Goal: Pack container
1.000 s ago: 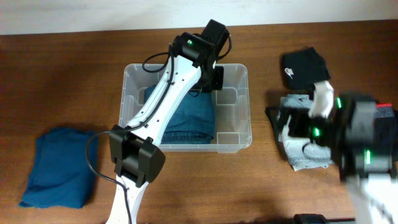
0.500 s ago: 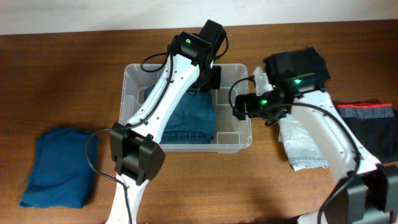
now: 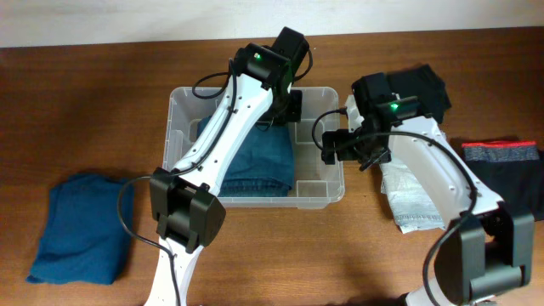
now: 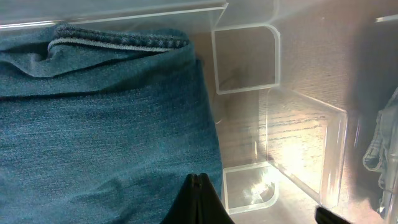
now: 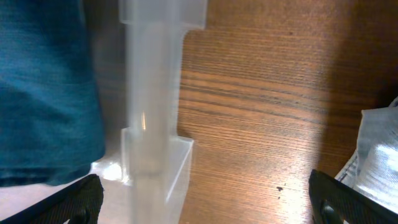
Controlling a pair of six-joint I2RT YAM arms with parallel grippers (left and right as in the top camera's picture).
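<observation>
The clear plastic container (image 3: 180,104) stands mid-table with folded blue jeans (image 3: 255,166) lying in its left part. My left gripper (image 3: 285,109) is above the bin, toward its far side. In the left wrist view its fingers (image 4: 199,190) are shut together above the jeans (image 4: 106,124), with nothing seen between them. My right gripper (image 3: 340,146) is open wide at the container's right wall. In the right wrist view (image 5: 205,202) the wall (image 5: 152,93) runs between its fingers, one over the bin, one over the table.
A folded blue garment (image 3: 81,225) lies on the table at the left. Right of the bin lie a black garment with a white logo (image 3: 416,89), a white-grey one (image 3: 412,195) and a black one with a red band (image 3: 506,166).
My right arm has swung left from over the garments on the right to the container's right wall. The left arm and the jeans have not moved.
</observation>
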